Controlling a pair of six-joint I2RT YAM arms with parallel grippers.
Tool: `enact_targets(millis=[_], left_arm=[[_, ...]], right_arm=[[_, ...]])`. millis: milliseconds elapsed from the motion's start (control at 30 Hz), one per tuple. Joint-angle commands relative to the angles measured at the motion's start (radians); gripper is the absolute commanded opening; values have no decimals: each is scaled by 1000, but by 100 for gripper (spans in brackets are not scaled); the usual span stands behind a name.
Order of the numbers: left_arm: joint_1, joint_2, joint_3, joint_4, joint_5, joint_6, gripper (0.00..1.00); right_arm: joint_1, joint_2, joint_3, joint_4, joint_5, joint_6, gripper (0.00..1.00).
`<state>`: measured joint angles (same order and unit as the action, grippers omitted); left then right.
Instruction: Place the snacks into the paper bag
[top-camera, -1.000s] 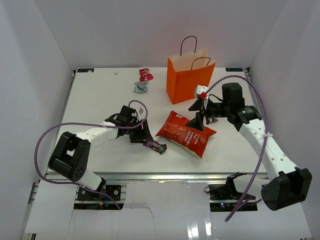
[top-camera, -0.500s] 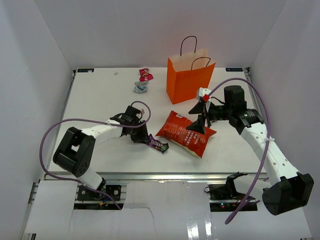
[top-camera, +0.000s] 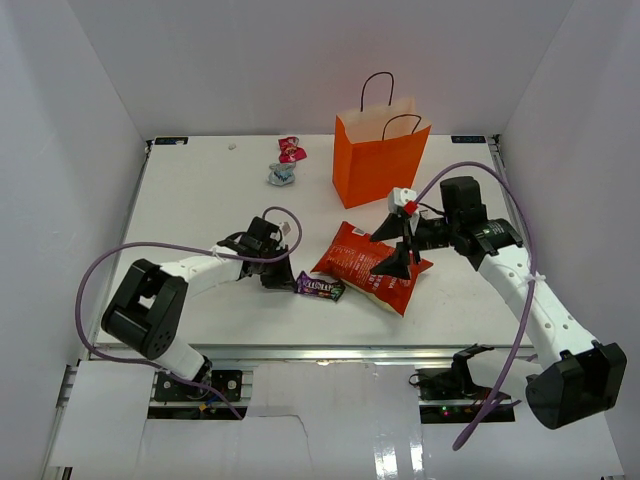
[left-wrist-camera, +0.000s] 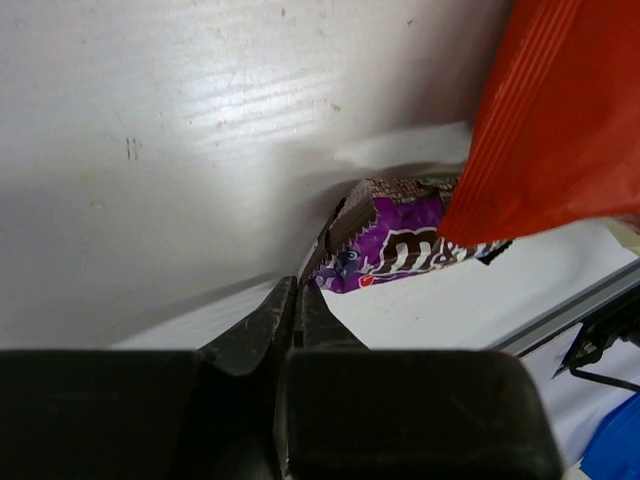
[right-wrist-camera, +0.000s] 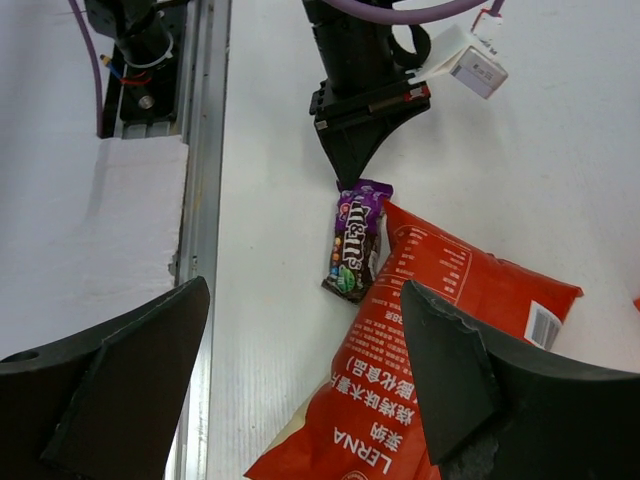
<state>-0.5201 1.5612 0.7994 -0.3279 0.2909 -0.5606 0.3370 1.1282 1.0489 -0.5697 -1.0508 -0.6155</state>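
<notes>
The left claw (left-wrist-camera: 298, 290) is clenched, its tip touching the purple bar (top-camera: 320, 288). The right claw (top-camera: 388, 250) gapes wide over the chip bag (top-camera: 352, 258).

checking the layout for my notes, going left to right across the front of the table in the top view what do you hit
left gripper → purple candy pack → red chip bag. The right gripper hangs over the chip bag's right end, so it is left out of the order.
</notes>
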Motion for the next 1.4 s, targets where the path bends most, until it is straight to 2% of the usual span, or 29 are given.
enact_targets(millis=[0,300,567,867,1167,1367], left_arm=[[-4,-105,-38,20,31,34,11],[-4,-275,-146,30,42,15,6],[-4,-354,-163,21,44,-7,5],[-4,-366,-146,29,39,-44,7],[-4,-248,-55,15,56,7,7],[-4,-351,-22,-86,28,36,6]], right_arm=[[46,16,20,-53,-45,-84,82],[151,85,54,-65,3,-109,82],[207,110,56,-64,46,-112,81],[221,130,51,-58,80,-116,81],[220,120,20,-47,94,-122,81],[267,156,31,-76,98,-179,81]])
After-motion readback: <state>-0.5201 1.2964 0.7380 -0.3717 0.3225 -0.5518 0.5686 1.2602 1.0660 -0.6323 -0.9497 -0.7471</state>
